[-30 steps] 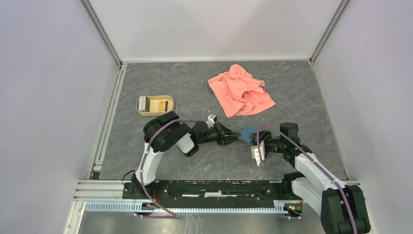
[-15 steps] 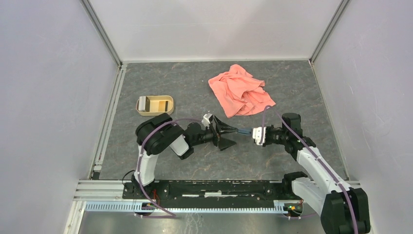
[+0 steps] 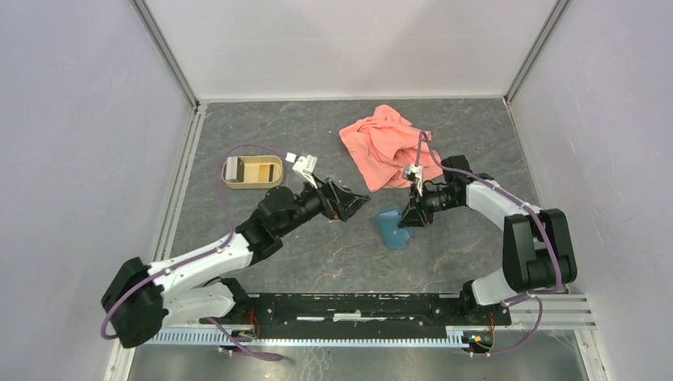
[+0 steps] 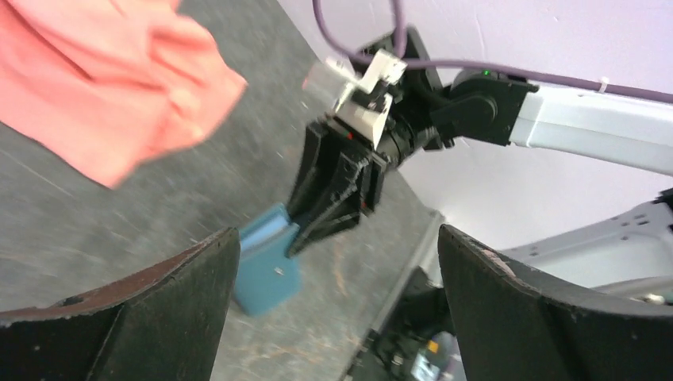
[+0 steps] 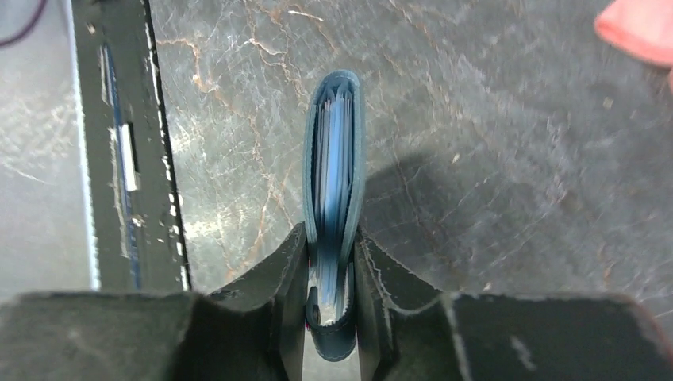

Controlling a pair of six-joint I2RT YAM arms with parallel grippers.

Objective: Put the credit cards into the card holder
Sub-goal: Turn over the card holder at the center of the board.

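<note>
The card holder (image 3: 390, 227), a teal folded wallet, hangs just above the table's middle with my right gripper (image 3: 406, 218) shut on its upper end. In the right wrist view the card holder (image 5: 334, 175) is edge-on between the fingers (image 5: 290, 270), with light blue layers showing between its covers. My left gripper (image 3: 357, 205) stands open a short way to its left, holding nothing. The left wrist view looks between wide jaws at the card holder (image 4: 266, 266) and the right gripper (image 4: 337, 190). I cannot make out the credit cards for certain.
A tan tray (image 3: 252, 171) sits at the back left, with a greyish-white piece (image 3: 235, 168) upright at its left end. A salmon-pink cloth (image 3: 393, 147) lies crumpled behind the right gripper. The black base rail (image 3: 349, 305) runs along the near edge.
My left gripper has opened, let go of the card holder and drawn back to the left. The right gripper has shut on the holder and swung round to its far side.
</note>
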